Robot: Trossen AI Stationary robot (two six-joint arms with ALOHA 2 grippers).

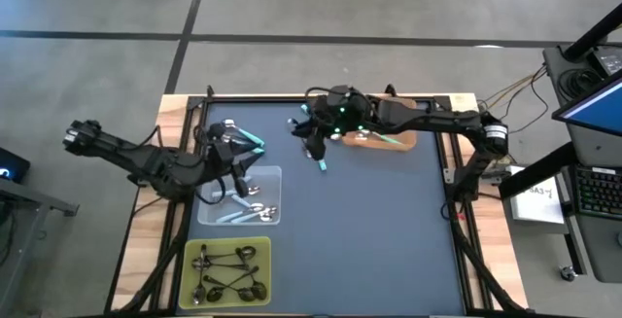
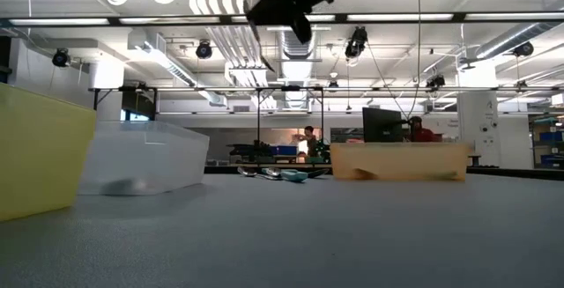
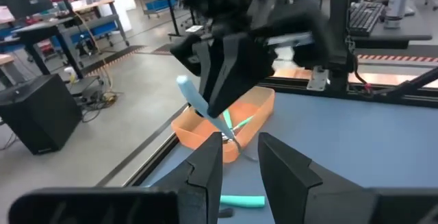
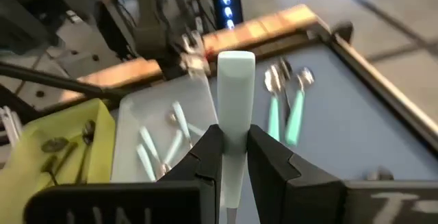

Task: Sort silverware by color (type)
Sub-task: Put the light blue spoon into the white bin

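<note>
At the left, the left hand [image 1: 236, 153] hangs over the far edge of the clear tray [image 1: 270, 175], its fingers [image 3: 205, 162] narrowly parted and gripping nothing that I can see. That tray holds pale blue spoons [image 1: 243, 211]; nearer the worktop's front, the yellow tray [image 1: 194, 250] holds the dark metal spoons [image 1: 228, 274]. Two teal spoons [image 4: 284, 111] lie loose on the dark worktop [image 1: 369, 240] just beyond the clear tray. Further right, the right hand [image 1: 316, 148] hovers above the worktop, closed on a pale blue spoon [image 4: 234, 101] by the middle of its handle. The orange tray [image 1: 408, 141] at the far right holds at least one more teal spoon [image 1: 387, 139]. These spoons look light and stiff; the smooth plastic handle is likely slippery, so a hold near its middle seems best, while the polished bowl would probably slide between the fingers.
</note>
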